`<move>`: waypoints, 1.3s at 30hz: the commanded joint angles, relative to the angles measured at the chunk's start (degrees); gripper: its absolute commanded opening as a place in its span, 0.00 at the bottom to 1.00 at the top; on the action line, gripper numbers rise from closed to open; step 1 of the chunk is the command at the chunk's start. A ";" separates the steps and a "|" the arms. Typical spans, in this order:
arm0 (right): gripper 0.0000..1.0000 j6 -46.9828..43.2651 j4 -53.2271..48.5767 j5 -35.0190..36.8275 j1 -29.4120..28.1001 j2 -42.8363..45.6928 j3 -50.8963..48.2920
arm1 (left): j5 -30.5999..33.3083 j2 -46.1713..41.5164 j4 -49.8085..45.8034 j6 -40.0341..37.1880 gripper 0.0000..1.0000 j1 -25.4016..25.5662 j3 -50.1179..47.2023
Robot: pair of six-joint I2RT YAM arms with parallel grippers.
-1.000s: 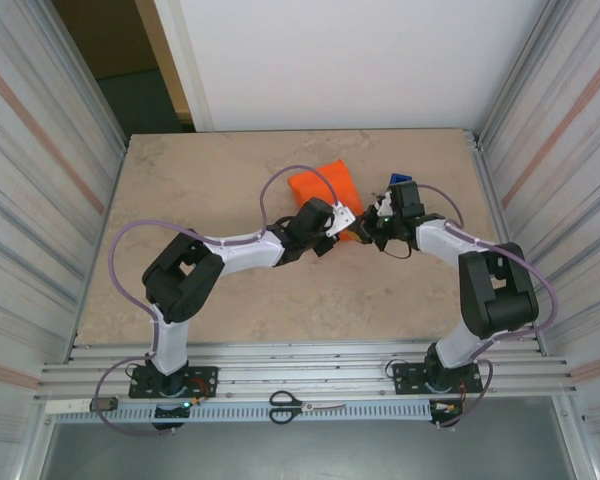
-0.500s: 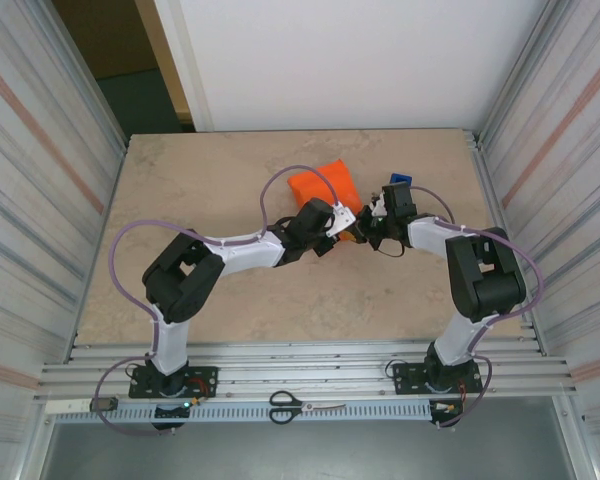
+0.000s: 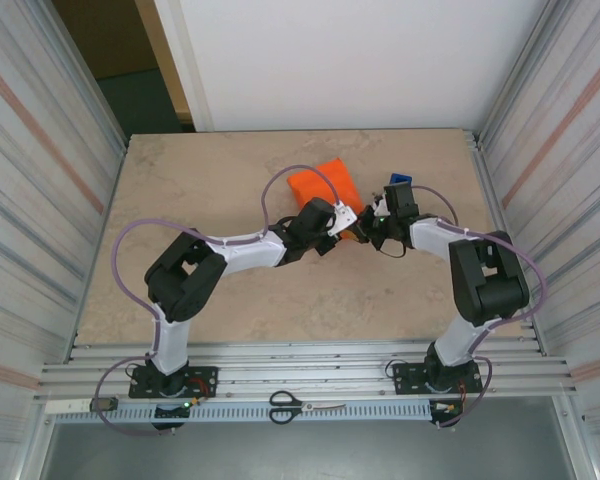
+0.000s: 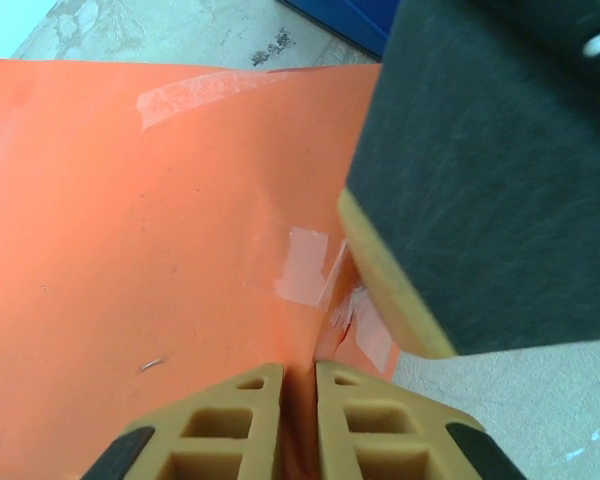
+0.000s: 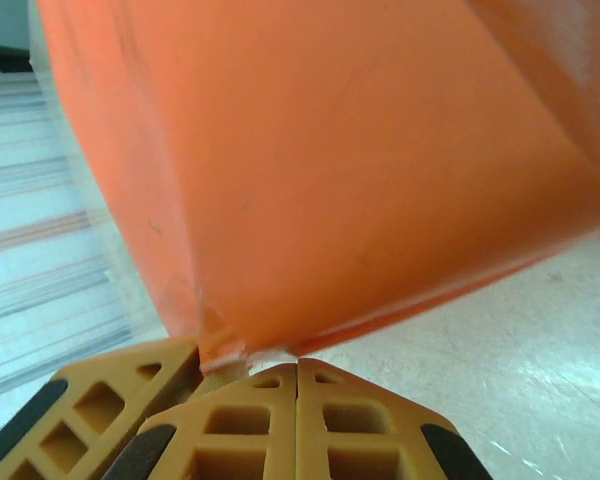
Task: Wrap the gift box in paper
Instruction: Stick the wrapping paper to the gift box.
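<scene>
From above, the paper (image 3: 323, 187) lies as a folded orange parcel in the middle of the table (image 3: 210, 170), with the gift box inside it and out of sight. Over the last second the right arm has drawn its elbow in and the right gripper (image 3: 373, 222) has slid a little toward the left gripper (image 3: 346, 222), so both now meet at the parcel's near right corner. The parcel and the blue tape dispenser (image 3: 400, 181) have not moved. That looks like work on a last end flap, so the wrap is probably close to done. The left wrist camera shows the left gripper's fingers nearly together, pinching a ridge of paper, with tape strips (image 4: 305, 265) already stuck just beyond it and the right gripper's pad (image 4: 392, 285) pressed in from the right. In the right wrist camera its fingers are fully closed directly under the parcel's lowest corner. Whether they have nipped the paper tip or a scrap of tape is too blurred to tell, and the far end of the parcel is cut off.
</scene>
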State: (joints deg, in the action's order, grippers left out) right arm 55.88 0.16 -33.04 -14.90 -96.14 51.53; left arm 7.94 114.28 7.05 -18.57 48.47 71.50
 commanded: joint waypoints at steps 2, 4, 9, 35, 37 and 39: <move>0.03 -3.36 -2.97 3.51 -0.13 4.55 -2.84 | -6.04 9.81 -18.21 1.24 0.12 1.28 -5.04; 0.03 -3.00 -1.59 2.88 -0.13 4.05 -3.74 | -6.01 9.78 -18.24 1.34 0.12 1.28 -5.06; 0.02 -0.33 4.49 1.25 -1.46 0.74 -2.74 | -5.66 9.65 -18.12 1.34 0.12 1.28 -5.46; 0.22 -7.34 0.16 10.36 3.35 16.30 -11.04 | -4.87 4.06 -20.91 0.75 0.19 0.89 -2.58; 0.26 -9.90 -3.64 10.91 3.65 16.27 -8.20 | -5.57 2.45 -21.90 0.57 0.23 0.43 -1.13; 0.33 -11.28 -5.37 10.90 3.90 15.61 -6.29 | -6.40 1.04 -23.32 0.30 0.27 -0.19 0.87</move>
State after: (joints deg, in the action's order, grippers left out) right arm 49.93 0.93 -23.33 -11.25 -81.23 42.06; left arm 6.35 112.99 2.74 -18.68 48.49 74.02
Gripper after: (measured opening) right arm 0.315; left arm 0.253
